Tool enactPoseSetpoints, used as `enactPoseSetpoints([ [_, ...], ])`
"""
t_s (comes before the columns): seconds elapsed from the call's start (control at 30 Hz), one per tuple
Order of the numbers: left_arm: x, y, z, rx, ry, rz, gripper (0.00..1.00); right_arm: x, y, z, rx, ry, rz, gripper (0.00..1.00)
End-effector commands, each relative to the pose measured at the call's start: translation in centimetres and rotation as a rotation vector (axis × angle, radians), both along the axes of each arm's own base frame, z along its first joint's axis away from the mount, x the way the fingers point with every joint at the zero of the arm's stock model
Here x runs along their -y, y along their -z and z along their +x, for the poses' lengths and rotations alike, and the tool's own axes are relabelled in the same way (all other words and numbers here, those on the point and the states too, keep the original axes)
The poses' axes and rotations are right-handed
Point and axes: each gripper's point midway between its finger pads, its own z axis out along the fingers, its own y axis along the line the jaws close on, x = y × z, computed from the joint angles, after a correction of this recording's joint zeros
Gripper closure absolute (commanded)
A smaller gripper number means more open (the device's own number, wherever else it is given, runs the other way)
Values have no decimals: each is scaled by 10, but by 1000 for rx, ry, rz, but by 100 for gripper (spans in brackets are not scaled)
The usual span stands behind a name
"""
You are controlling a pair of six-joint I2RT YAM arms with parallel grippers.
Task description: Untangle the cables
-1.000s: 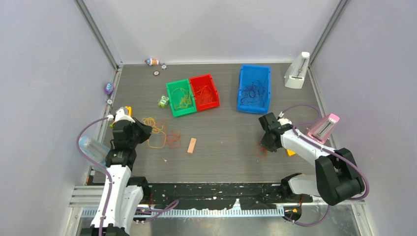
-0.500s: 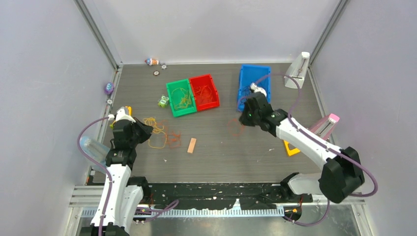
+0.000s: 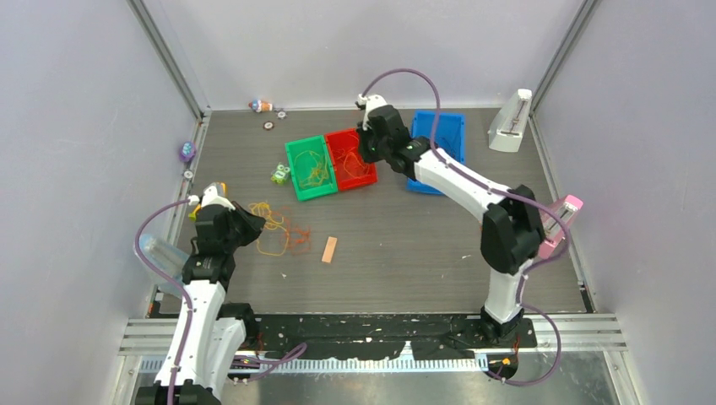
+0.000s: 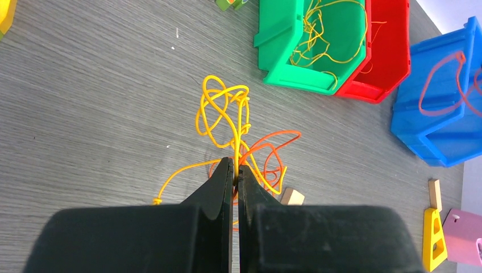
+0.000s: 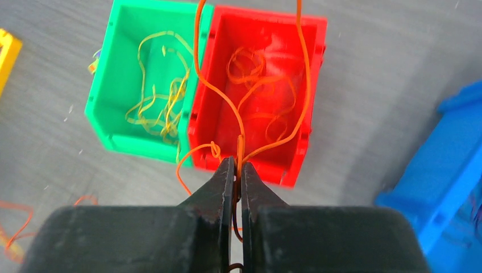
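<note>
The right claw point(image 5: 236, 165) has swung from 4 o'clock on the tabletop point(image 3: 405, 253) to the red bin point(image 5: 267, 17) at 12 o'clock, clamped on an orange cable point(image 5: 196, 51), likely ready to drop it. The left claw point(image 4: 235, 166) stays pinched on the yellow cable point(image 4: 219, 108) at 9 o'clock.

We see left gripper point(image 4: 235, 165) pinching yellow cable point(image 4: 219, 114); orange cable point(image 4: 273, 148) tangled into it on table point(image 4: 85, 114). Green bin point(image 4: 284, 74), red bin point(image 4: 392, 51), blue bin point(image 4: 437, 136) toward far edge.

Open table point(image 3: 405, 261) mid-front, cables point(image 4: 237, 133) tangled front-left, bins point(image 3: 358, 186) apparently walling the far side.
</note>
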Motion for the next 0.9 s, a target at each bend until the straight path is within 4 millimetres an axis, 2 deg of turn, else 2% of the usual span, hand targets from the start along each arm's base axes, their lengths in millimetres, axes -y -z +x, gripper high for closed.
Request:
enactPoseSetpoints([
  [0.0, 4, -21, 10, 70, 28, 9, 100, -18, -3, 49, 148, -33, -121, 95],
  [0.03, 4, -21, 10, 70, 29, 9, 100, -24, -10, 56, 168, -41, -115, 95],
  [0.07, 4, -20, 10, 69, 29, 11, 100, -30, 10, 60, 148, -71, -143, 95],
  [0.1, 4, -20, 10, 68, 28, 12, 100, -37, 7, 65, 165, -96, -142, 95],
  [0.13, 3, -20, 10, 70, 26, 13, 100, -41, 28, 69, 139, -106, -163, 95],
  [0.17, 3, -21, 10, 71, 25, 13, 100, -45, 30, 74, 145, -112, -168, 95],
  [0.2, 4, -20, 10, 69, 27, 13, 100, -46, 53, 76, 110, -118, -197, 95],
  [0.23, 3, -21, 10, 70, 26, 14, 100, -47, 53, 82, 120, -115, -209, 95],
  [0.27, 3, -21, 10, 71, 25, 14, 100, -45, 75, 82, 81, -116, -244, 93],
  [0.3, 3, -20, 10, 70, 26, 16, 100, -46, 72, 87, 88, -107, -255, 91],
  [0.37, 3, -20, 10, 71, 28, 18, 100, -44, 85, 89, 53, -101, -292, 78],
  [0.4, 4, -20, 10, 68, 29, 17, 100, -42, 90, 88, 36, -100, -304, 66],
  [0.47, 4, -20, 10, 67, 30, 18, 100, -41, 87, 86, 33, -104, -304, 54],
  [0.53, 4, -20, 11, 66, 31, 18, 100, -41, 71, 83, 52, -107, -285, 47],
  [0.6, 4, -21, 11, 69, 34, 21, 100, -43, 50, 80, 75, -115, -258, 41],
  [0.63, 4, -22, 10, 68, 35, 22, 100, -42, 33, 78, 95, -117, -240, 37],
  [0.67, 4, -21, 10, 66, 34, 24, 100, -43, 26, 76, 99, -123, -229, 35],
  [0.7, 4, -23, 10, 70, 35, 25, 100, -41, 9, 73, 121, -123, -211, 31],
  [0.73, 4, -22, 10, 67, 34, 24, 100, -41, 3, 70, 124, -128, -203, 30],
  [0.77, 4, -22, 9, 67, 35, 24, 100, -39, -13, 67, 146, -127, -187, 28],
  [0.8, 4, -22, 10, 68, 35, 23, 100, -37, -16, 64, 147, -126, -187, 27],
  [0.83, 5, -23, 10, 69, 38, 21, 100, -34, -31, 60, 165, -123, -173, 26],
  [0.87, 6, -24, 10, 70, 41, 20, 100, -32, -32, 57, 161, -122, -171, 25],
])
